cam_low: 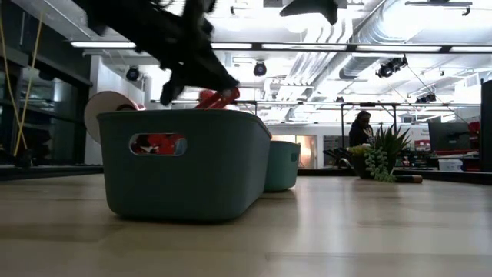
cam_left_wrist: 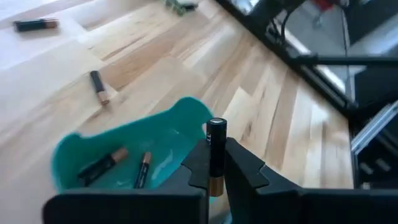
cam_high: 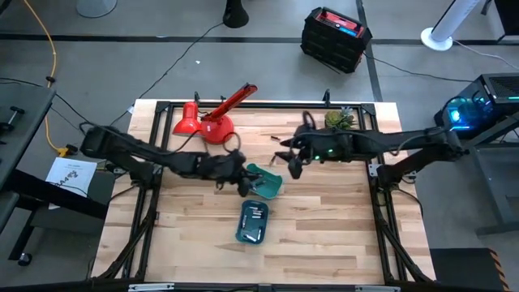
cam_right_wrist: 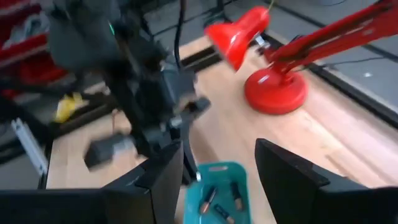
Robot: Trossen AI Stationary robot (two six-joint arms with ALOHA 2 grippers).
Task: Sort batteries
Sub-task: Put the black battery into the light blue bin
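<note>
left claw (cam_left_wrist: 216, 163) pinched on one battery (cam_left_wrist: 216, 149), upright above teal tray (cam_left_wrist: 168, 134) | right claw (cam_right_wrist: 217, 171) half open, empty, near | release low inside tray, so it can't bounce onto worktop (cam_left_wrist: 155, 68)

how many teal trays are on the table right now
2. One teal tray sits mid-table under the left gripper, which holds a battery in its jaws. The other tray lies nearer the front edge, holding batteries.
</note>
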